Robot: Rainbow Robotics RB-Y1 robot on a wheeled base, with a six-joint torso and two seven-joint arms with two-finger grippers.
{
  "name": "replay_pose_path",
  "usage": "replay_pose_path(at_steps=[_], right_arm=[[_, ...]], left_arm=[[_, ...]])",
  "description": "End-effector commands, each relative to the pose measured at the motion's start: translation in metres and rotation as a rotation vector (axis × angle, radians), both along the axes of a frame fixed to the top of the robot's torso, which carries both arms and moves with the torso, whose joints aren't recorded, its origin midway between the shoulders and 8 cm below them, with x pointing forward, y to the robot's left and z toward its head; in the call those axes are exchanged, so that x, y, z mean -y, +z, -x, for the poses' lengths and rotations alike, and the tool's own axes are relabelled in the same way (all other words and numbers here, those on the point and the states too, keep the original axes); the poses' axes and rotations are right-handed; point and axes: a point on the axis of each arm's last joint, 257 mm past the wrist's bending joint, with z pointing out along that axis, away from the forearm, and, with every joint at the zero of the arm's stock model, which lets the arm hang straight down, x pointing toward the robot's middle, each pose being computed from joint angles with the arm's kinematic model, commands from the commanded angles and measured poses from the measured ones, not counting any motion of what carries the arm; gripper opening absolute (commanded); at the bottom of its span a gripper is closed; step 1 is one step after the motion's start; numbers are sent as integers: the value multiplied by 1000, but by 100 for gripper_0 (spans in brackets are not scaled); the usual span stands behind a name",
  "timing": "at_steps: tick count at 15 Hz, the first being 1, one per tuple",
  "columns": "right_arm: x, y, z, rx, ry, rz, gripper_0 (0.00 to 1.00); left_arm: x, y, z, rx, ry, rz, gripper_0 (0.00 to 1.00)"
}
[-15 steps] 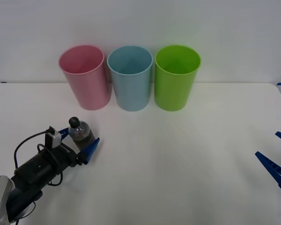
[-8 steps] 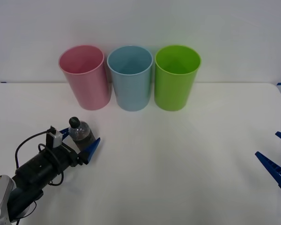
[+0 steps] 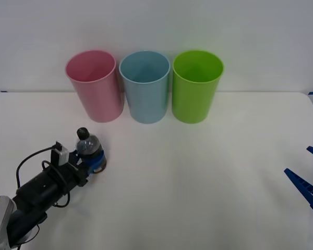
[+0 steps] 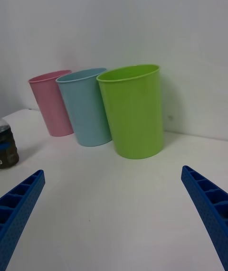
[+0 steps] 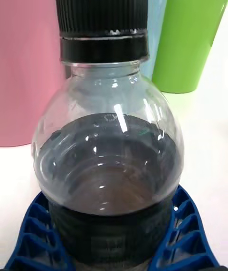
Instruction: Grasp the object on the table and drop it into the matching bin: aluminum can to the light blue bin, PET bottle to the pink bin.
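Your left end effector (image 3: 94, 162) reaches forward low over the table (image 3: 198, 172), clenched around the upright bottle (image 3: 89, 151) before the pink bin (image 3: 94, 86); your right end effector (image 4: 114, 214) rests released.

PET bottle (image 3: 89, 150): small, clear, black cap, dark contents, upright on white bench (image 3: 198, 172), front-left. Pink bin (image 3: 94, 85), light blue bin (image 3: 145, 86): upright, touching, at bench rear.

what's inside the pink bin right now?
Front view looks into the pink bin from above: only bare pink inner wall shows. Its floor is hidden by the rim and front wall. The PET bottle stands on the table, clamped by the left gripper.
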Motion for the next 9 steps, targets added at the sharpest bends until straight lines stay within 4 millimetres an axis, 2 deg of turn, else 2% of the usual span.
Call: replay_pose_path(at_steps=[1, 3, 6, 9], right_arm=[[0, 0, 0, 0, 0, 0, 100], [0, 0, 0, 0, 0, 0, 100], [0, 0, 0, 0, 0, 0, 100], [0, 0, 0, 0, 0, 0, 100]], left_arm=[[-14, 4, 10, 8, -2, 15, 0], [-30, 13, 18, 21, 6, 10, 0], [-66, 28, 38, 32, 33, 31, 0], [-100, 55, 51, 62, 74, 73, 0]])
